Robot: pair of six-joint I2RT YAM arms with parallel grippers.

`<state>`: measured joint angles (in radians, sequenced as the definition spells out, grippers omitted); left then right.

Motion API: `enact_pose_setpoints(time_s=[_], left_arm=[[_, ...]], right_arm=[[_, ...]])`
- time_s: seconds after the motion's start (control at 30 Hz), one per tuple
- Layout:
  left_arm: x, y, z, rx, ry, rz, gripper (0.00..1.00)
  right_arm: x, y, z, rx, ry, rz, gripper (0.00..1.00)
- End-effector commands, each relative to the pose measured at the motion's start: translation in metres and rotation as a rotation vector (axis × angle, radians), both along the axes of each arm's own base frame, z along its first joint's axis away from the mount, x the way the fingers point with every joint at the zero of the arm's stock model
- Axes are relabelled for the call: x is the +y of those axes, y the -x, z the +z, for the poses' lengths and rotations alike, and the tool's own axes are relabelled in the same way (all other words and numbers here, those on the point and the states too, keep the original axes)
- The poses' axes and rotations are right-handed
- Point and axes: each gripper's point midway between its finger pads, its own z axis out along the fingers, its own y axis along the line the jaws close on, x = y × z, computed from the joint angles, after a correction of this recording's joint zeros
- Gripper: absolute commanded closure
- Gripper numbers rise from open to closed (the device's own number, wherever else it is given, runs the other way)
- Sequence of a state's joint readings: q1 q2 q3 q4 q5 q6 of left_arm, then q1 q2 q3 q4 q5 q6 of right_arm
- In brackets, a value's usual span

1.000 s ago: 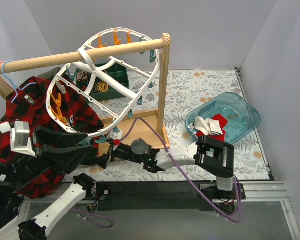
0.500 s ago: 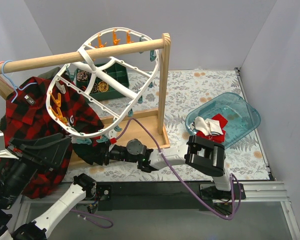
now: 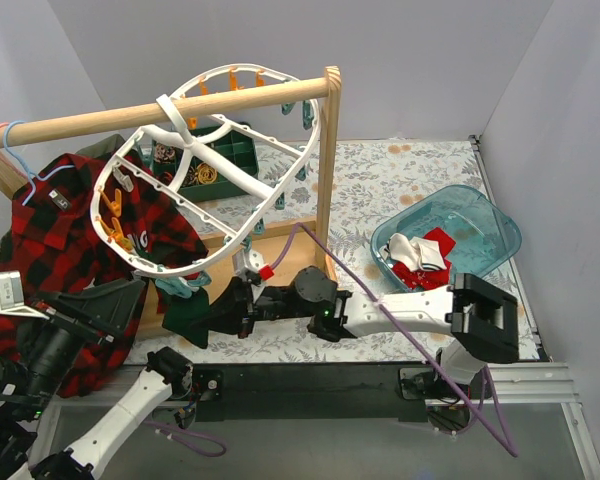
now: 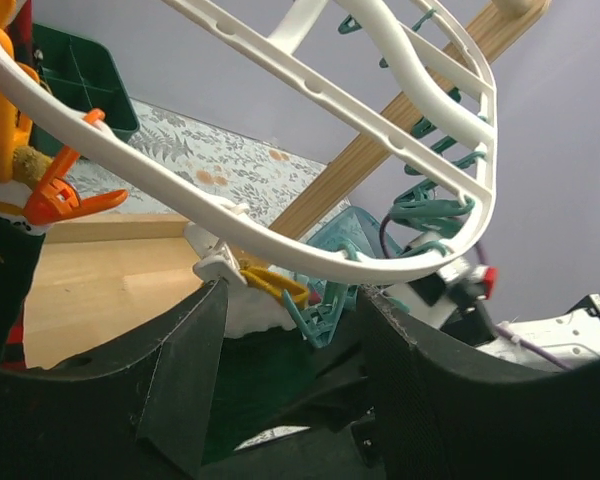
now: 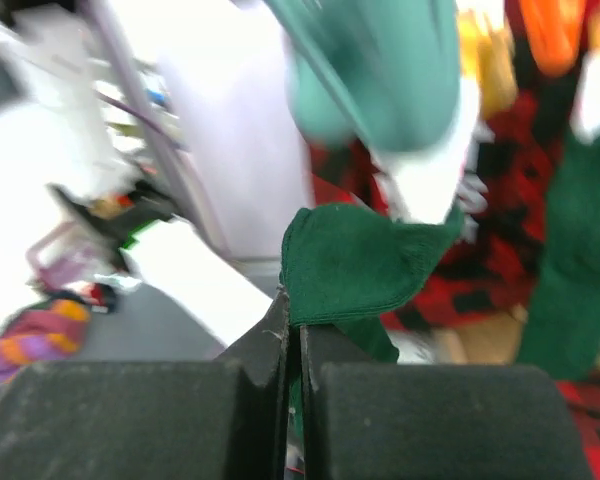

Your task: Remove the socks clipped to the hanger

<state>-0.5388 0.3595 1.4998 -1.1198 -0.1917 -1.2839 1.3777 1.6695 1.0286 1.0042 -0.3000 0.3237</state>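
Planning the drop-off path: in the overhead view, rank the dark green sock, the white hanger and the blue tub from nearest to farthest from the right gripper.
1. The dark green sock: pinched in the right gripper, at its tip.
2. The white hanger: its lower rim hangs just behind.
3. The blue tub: far over on the right side.

Place: robot lab cell, staged as laundry corner
Walls (image 3: 430, 60): plain grey panels boxing in table
Base: metal rail (image 3: 540, 385), purple cable (image 3: 312, 240)
Props: wooden rack (image 3: 325, 170), floral cloth (image 3: 400, 180)
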Motion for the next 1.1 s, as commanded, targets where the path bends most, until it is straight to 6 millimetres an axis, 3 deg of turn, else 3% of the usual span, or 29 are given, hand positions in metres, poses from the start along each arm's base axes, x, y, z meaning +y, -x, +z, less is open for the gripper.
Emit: enact_pose_setpoints(time_s=[0.0, 0.1, 0.33, 0.4, 0.43, 0.57, 0.67, 0.83, 1.0, 1.03, 1.07], left_arm=[[-0.018, -0.002, -0.007, 0.015, 0.014, -0.077, 0.47], [-0.026, 0.007, -0.007, -0.001, 0.009, -0.146, 0.46], [-0.034, 0.032, -0.006, -0.046, 0.135, -0.255, 0.27], [-0.038, 0.025, -0.017, -0.018, 0.179, -0.248, 0.26], [-0.037, 0.029, -0.011, -0.056, 0.221, -0.258, 0.26], [-0.042, 0.019, -0.018, -0.032, 0.237, -0.251, 0.25], [-0.05, 0.011, -0.013, -0.053, 0.218, -0.27, 0.24], [-0.047, -0.01, 0.009, -0.122, 0.207, -0.2, 0.24], [-0.063, -0.034, 0.006, -0.102, 0.105, -0.206, 0.25], [-0.07, -0.035, 0.005, -0.101, 0.091, -0.236, 0.28], [-0.073, -0.036, 0.005, -0.099, 0.084, -0.246, 0.29]], right_arm=[[-0.035, 0.023, 0.03, 0.005, -0.027, 0.154, 0.99], [-0.052, 0.031, 0.037, 0.011, -0.027, 0.222, 0.99], [-0.076, 0.039, 0.043, -0.01, -0.022, 0.331, 0.99], [-0.081, 0.044, 0.045, -0.017, -0.022, 0.364, 0.99], [-0.084, 0.044, 0.046, -0.022, -0.025, 0.369, 0.99], [-0.094, 0.04, 0.049, -0.031, -0.026, 0.367, 0.99], [-0.096, 0.035, 0.044, -0.024, -0.01, 0.364, 0.93], [-0.092, 0.027, 0.036, 0.004, 0.032, 0.314, 0.8], [-0.089, 0.01, 0.03, 0.004, 0.095, 0.198, 0.59], [-0.089, 0.006, 0.02, 0.015, 0.149, 0.168, 0.57], [-0.091, -0.004, 0.025, 0.014, 0.149, 0.094, 0.54]])
